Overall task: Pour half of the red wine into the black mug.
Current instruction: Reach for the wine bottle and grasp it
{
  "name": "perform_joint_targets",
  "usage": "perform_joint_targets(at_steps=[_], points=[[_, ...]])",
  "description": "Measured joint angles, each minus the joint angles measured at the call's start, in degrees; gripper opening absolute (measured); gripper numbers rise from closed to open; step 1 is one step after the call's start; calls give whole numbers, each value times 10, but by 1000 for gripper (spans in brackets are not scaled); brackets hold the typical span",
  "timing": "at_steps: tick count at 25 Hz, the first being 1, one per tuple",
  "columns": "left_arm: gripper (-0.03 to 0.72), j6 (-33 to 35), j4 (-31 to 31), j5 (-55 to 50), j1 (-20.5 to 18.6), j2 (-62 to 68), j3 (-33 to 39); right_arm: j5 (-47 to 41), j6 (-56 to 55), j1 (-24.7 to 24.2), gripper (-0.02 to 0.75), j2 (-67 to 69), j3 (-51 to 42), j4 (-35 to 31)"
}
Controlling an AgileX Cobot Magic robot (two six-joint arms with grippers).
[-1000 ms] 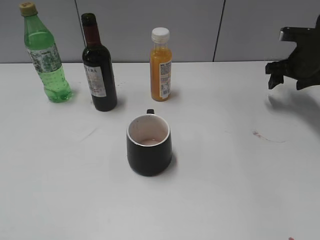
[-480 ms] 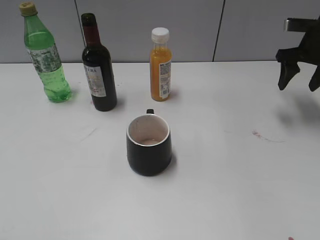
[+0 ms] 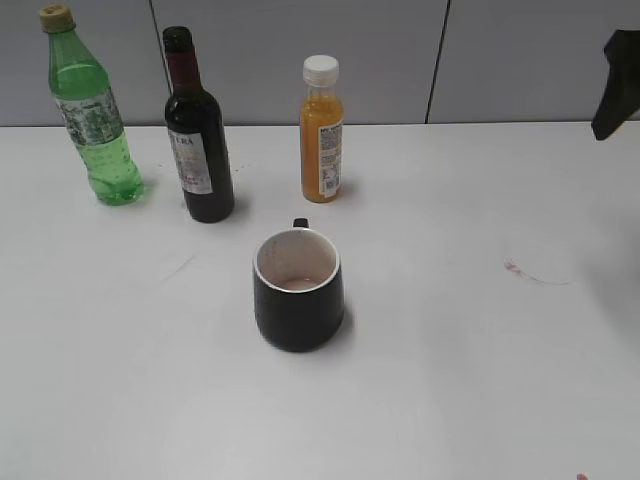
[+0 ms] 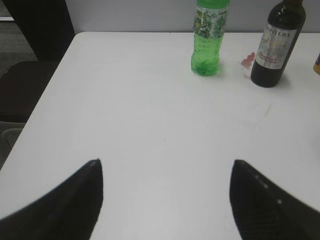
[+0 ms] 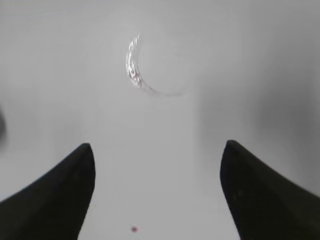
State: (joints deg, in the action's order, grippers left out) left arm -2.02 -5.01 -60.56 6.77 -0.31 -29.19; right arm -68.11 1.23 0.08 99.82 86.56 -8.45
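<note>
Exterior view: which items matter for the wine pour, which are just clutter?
Job:
- red wine bottle, uncapped
- black mug, upright, white inside

Clutter:
- green plastic bottle
- orange juice bottle, white cap
- small red stain on the table

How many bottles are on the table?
3, in a row at the back: the green bottle on the left, the wine bottle next to it, and the juice bottle on the right. None looks hidden.
</note>
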Motion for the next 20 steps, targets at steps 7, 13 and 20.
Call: perform_joint_targets(at_steps=[7,13,20], points=[[589,0,0,0,0,0,0,13,4,0,586,-198,-226,15],[589,0,0,0,0,0,0,64,4,0,583,-370,-405,18],[589,0,0,0,0,0,0,84,4,0,583,-563,-545,18]])
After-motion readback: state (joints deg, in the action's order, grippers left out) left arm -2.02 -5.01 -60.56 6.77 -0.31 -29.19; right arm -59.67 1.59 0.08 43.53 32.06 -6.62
